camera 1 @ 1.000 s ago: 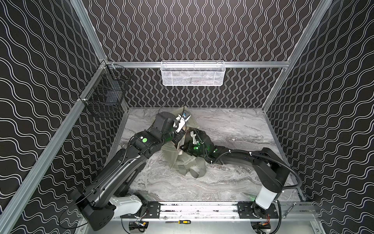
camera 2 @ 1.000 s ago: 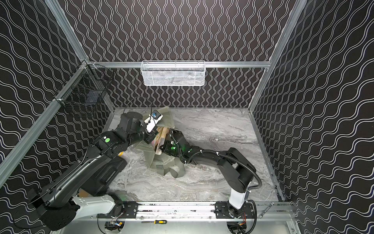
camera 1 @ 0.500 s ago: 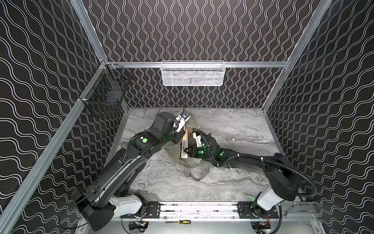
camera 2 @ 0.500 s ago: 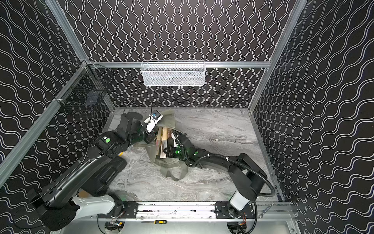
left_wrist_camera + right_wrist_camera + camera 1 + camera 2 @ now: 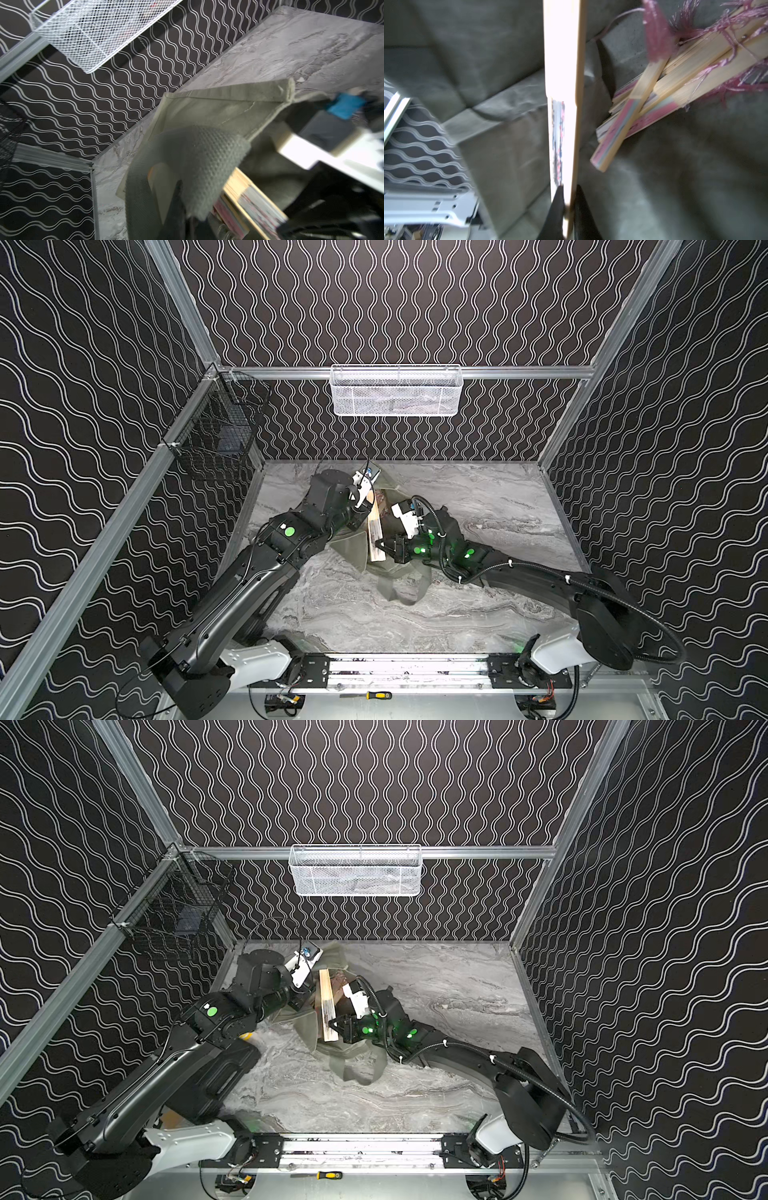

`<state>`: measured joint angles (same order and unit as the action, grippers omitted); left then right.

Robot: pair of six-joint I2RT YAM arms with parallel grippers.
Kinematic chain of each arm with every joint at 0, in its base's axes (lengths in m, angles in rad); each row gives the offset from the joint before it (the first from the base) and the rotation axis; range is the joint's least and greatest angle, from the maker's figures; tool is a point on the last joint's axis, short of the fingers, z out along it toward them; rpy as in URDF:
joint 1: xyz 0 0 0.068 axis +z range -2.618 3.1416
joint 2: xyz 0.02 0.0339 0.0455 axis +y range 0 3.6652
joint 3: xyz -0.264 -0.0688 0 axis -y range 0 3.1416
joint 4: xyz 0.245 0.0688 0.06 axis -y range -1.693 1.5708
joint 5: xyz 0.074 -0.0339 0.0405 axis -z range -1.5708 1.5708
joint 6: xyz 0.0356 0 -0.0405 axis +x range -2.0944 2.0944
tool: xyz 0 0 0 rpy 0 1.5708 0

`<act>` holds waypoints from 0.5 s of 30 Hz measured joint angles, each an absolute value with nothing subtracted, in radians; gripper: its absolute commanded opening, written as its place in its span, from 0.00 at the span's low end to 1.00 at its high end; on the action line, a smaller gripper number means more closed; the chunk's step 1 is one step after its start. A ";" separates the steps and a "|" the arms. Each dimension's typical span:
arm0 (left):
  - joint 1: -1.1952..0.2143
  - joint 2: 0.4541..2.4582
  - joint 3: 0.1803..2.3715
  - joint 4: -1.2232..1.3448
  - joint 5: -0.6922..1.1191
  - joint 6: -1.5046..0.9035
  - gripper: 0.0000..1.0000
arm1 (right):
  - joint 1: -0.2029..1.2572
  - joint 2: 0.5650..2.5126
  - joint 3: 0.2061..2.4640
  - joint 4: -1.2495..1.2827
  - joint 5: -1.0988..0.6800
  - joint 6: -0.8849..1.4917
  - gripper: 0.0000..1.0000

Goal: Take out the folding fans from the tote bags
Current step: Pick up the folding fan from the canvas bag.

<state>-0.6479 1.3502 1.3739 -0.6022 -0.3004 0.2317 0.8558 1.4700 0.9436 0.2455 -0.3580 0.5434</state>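
Note:
The grey-green tote bag (image 5: pixel 353 549) (image 5: pixel 306 1027) lies crumpled mid-table between both arms. My left gripper (image 5: pixel 187 217) is shut on the bag's woven strap (image 5: pixel 187 158) and holds the rim up. My right gripper (image 5: pixel 569 193) is shut on the near end of one folding fan (image 5: pixel 562 83), a slim light-wood stick with a pink-patterned edge. That fan (image 5: pixel 374 526) (image 5: pixel 325 1006) shows in both top views, standing out of the bag's mouth. Several more folding fans (image 5: pixel 675 83) with pink tassels lie piled inside the bag.
A white mesh basket (image 5: pixel 395 391) hangs on the back rail and a black wire basket (image 5: pixel 216 439) on the left rail. The bag's loose strap handles (image 5: pixel 399 589) trail toward the front. A yellow-handled screwdriver (image 5: pixel 368 696) lies by the front rail.
My right gripper, which was deep in the bag, has drawn back with one fan, now standing out of the mouth. The left arm has shifted slightly to the left, still gripping the strap.

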 measured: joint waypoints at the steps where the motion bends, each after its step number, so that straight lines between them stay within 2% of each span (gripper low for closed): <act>1: -0.647 1.349 1.374 -0.600 -0.309 0.232 0.00 | 0.856 1.457 0.945 0.235 -0.366 0.537 0.12; 10: -0.646 1.349 1.441 -0.645 -0.377 0.247 0.00 | 0.856 1.334 0.955 0.064 -0.442 0.500 0.12; 15: -0.646 1.379 1.502 -0.698 -0.469 0.319 0.00 | 0.855 1.203 0.900 -0.030 -0.483 0.457 0.12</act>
<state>-0.6460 1.3788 1.5021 -0.6975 -0.4686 0.3191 0.8555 1.2034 0.9001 -0.0296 -0.4831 0.4572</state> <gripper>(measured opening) 0.058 0.123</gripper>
